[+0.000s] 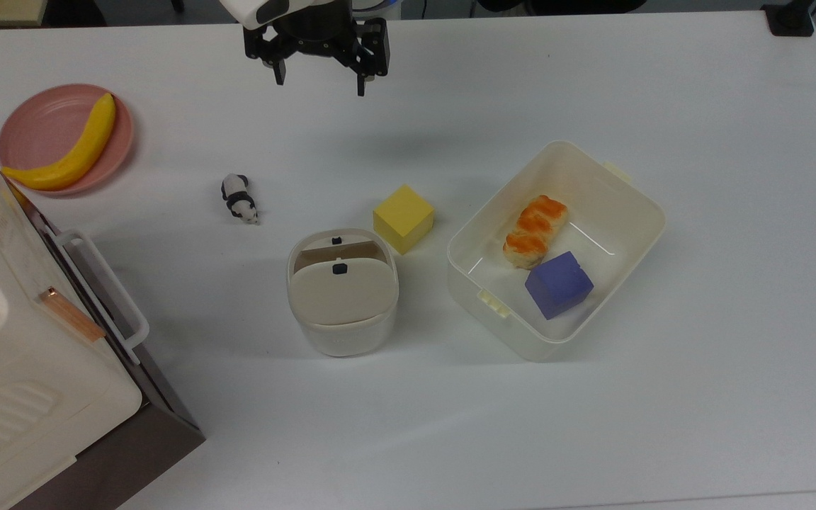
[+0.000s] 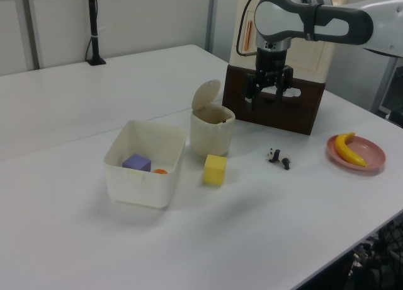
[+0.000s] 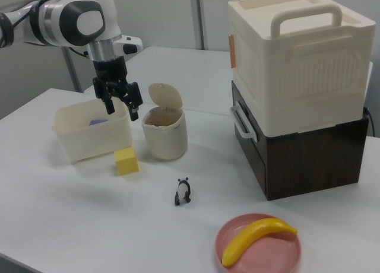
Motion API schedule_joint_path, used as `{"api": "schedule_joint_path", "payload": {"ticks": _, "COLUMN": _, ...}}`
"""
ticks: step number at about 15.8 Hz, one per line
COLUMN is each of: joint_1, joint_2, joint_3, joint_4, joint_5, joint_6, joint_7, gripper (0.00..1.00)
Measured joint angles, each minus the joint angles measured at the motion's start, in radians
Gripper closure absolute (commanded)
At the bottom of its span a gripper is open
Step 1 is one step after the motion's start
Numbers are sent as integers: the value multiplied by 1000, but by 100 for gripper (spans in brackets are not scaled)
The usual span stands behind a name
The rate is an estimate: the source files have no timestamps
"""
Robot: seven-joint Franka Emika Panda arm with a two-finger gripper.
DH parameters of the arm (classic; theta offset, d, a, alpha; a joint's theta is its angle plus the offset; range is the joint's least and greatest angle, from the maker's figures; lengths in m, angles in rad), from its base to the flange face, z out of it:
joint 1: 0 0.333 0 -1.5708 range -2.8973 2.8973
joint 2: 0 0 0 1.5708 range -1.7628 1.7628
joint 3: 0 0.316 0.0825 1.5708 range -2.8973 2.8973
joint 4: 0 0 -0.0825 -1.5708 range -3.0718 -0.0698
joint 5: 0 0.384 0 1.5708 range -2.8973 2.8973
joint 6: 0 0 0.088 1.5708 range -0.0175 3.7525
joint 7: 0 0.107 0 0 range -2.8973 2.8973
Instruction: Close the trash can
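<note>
A white table (image 1: 592, 85) carries everything. The largest thing is a cream appliance (image 3: 297, 59) with a handle on top, sitting on a dark brown base (image 3: 309, 154) at the top view's left edge. Next in size is an open cream tub (image 1: 635, 205) at the top view's right; inside it lie 1 orange-glazed pastry (image 1: 535, 230) and 1 purple cube (image 1: 559, 285), touching each other. The trash can (image 1: 343, 333) stands near the table's middle, between the appliance and the tub, with its beige lid (image 1: 342, 290) swung upright on its hinge, so the mouth is open; what is inside cannot be made out. A pink plate (image 1: 40, 127) at the top view's upper left holds 1 banana (image 1: 75, 152). A yellow cube (image 1: 403, 217) sits just beside the can, between it and the tub. A small panda figure (image 1: 239, 199) lies apart from the can. The gripper (image 1: 319, 78) hangs above the table with its fingers spread wide, holding nothing.
</note>
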Motion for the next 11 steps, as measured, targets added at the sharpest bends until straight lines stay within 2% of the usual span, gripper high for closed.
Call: {"api": "schedule_joint_path", "payload": {"ticks": 11, "joint_1": 0, "joint_2": 0, "joint_3": 0, "joint_4": 0, "joint_5": 0, "joint_6": -34, "joint_7": 1, "gripper": 0}}
